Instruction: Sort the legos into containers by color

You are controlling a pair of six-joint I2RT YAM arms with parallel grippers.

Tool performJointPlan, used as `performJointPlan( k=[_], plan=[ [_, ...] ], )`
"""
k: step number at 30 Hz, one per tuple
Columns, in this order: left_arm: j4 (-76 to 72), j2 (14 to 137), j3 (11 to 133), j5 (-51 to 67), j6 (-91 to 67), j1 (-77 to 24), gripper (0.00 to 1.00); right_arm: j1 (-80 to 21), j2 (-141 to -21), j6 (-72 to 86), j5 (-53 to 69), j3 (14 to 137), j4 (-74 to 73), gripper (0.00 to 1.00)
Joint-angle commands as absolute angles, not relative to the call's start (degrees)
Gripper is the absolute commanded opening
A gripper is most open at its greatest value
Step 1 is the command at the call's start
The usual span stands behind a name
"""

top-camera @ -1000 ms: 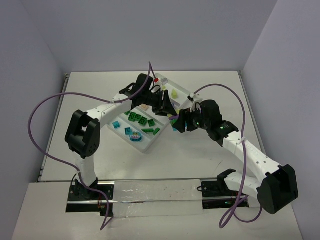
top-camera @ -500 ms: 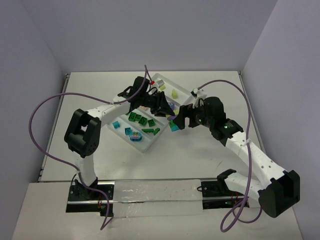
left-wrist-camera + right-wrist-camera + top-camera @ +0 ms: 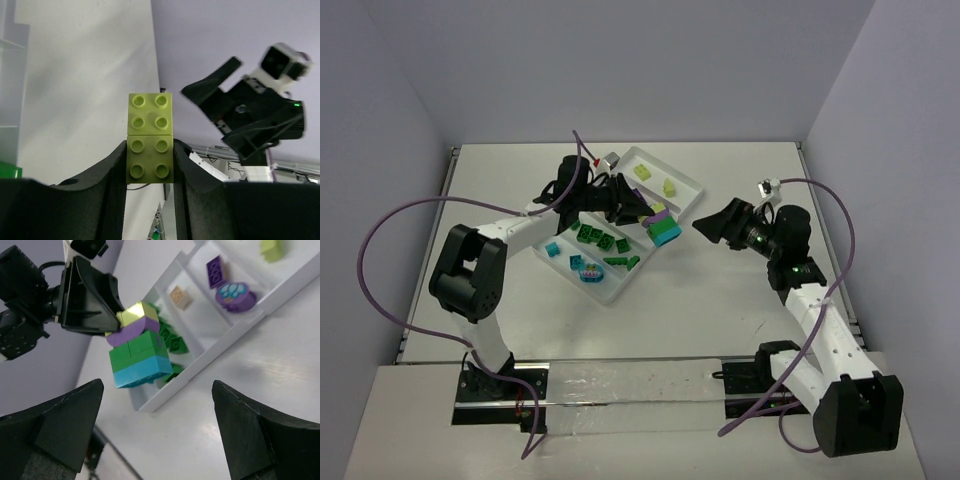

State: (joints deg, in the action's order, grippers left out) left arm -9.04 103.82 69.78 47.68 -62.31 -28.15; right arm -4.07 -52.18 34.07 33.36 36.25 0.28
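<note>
At tray, right long edge: left gripper pinched tight on yellow-green end of a 4-colour stack. Colour order from the fingers outward is yellow-green, purple, green, teal. Stack is in the air, high above that edge, touching nothing else.

Right gripper is off tray's right side, fingers spread wide, holding nothing, apart from stack.

Inside tray: 2 yellow-green bricks in far-right compartment, green bricks in a middle one, teal brick in left one.
</note>
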Motion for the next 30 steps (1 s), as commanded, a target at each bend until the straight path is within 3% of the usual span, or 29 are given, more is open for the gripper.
performJointPlan(
  k=[1,6,15,30],
  plan=[
    [-24.02,99.66,67.61,51.0,-70.52,-27.86,0.0,-3.16,-54.28,52.13,45.59,28.81,26.39,0.97],
    [-31.31,99.76,64.92,51.65,-75.07,-27.92,0.0,-3.34,-57.75,61.84,48.29,23.57,40.62,1.0],
    [-39.29,100.38,63.11,52.56,-78.86,-28.12,0.0,-4.16,-62.39,66.65,48.6,22.7,50.5,1.0],
    [-39.84,100.9,63.37,52.71,-79.1,-28.74,0.0,-11.3,-76.23,74.0,46.91,28.17,65.74,0.88]
  ],
)
